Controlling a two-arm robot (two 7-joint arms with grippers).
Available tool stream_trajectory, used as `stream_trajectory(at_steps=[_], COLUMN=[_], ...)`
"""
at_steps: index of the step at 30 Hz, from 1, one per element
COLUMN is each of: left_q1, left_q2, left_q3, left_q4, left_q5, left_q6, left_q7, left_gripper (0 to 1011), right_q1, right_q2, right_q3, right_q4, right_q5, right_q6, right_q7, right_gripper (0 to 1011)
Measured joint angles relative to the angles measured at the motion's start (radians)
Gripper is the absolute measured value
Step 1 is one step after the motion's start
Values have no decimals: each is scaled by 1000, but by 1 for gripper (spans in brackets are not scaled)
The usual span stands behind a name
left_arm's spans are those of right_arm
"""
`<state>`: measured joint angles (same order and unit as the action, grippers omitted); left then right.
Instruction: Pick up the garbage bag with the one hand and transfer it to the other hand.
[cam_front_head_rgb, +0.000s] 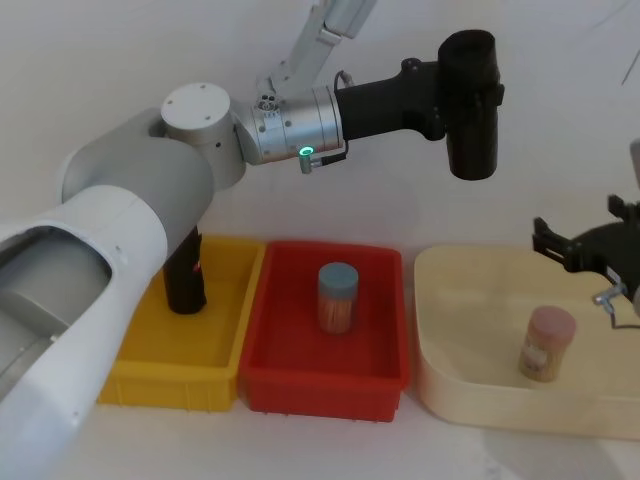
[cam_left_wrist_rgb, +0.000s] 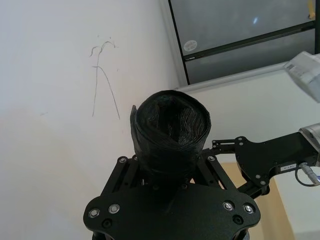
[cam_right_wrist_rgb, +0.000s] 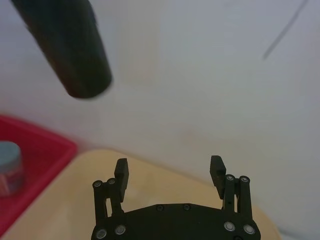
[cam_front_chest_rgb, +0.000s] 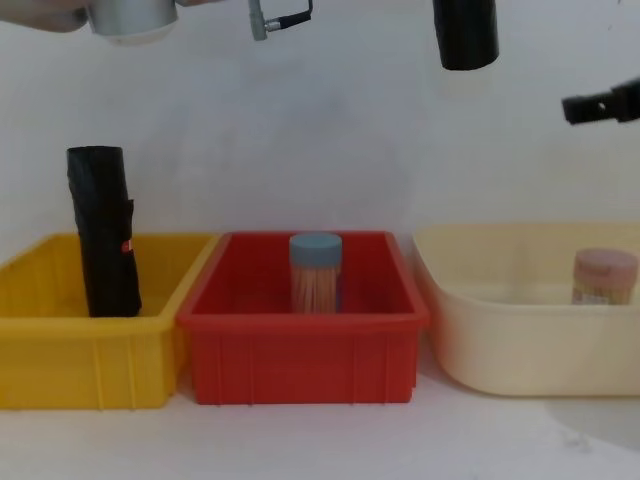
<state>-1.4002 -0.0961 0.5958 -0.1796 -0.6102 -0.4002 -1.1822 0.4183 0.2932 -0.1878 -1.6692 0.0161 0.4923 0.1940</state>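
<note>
1. Nearest the robot, at 7 o'clock in the head view, a yellow plastic bin (cam_front_head_rgb: 180, 350) holds a second black roll (cam_front_head_rgb: 185, 280). It stands upright near the bin's middle with a red mark on its side, and no gripper is touching it.
2. At 6 o'clock and just beside it, a red plastic bin (cam_front_head_rgb: 300, 360) holds an upright blue-lidded jar of sticks (cam_front_head_rgb: 337, 298). At 4 o'clock a cream rounded tub (cam_front_head_rgb: 470, 330) holds a pink-lidded jar (cam_front_head_rgb: 548, 343). Both jars look like bystanders to the handover.
3. At 3 o'clock the black right gripper (cam_right_wrist_rgb: 169, 167) hovers above the cream tub. Its fingers (cam_right_wrist_rgb: 121, 172) are spread wide with nothing between them, probably so the roll can pass in.
4. Farthest out, at 1 o'clock, the black left gripper (cam_front_head_rgb: 468, 98) reaches across on its grey-and-white arm (cam_front_head_rgb: 120, 220). It pinches the garbage bag (cam_front_head_rgb: 470, 150), a tall black cylindrical roll of wrinkled plastic film, high in the air and clear of the bins.
5. The fingers clamp the upright roll's upper part and leave its lower end bare, likely as room for the other hand.
6. From the right gripper the bag lies at 11 o'clock and well apart, so the transfer is not yet made.
</note>
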Motion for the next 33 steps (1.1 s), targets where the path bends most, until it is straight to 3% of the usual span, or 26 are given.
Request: stream_trajectory(at_steps=[14, 33], left_q1=[-10, -14], left_q2=[-10, -13], left_q3=[3, 4], left_q4=[22, 31], left_q5=[-4, -5], left_q6=[-8, -11], left_q7=[-8, -12], left_gripper=[365, 365], right_q1=[70, 152], right_q2=[-51, -95], right_q3=[-57, -88], right_q4=[50, 143], right_q5=[4, 4], right_q6=[-119, -177], right_q7=[54, 74], right_gripper=[1001, 1001])
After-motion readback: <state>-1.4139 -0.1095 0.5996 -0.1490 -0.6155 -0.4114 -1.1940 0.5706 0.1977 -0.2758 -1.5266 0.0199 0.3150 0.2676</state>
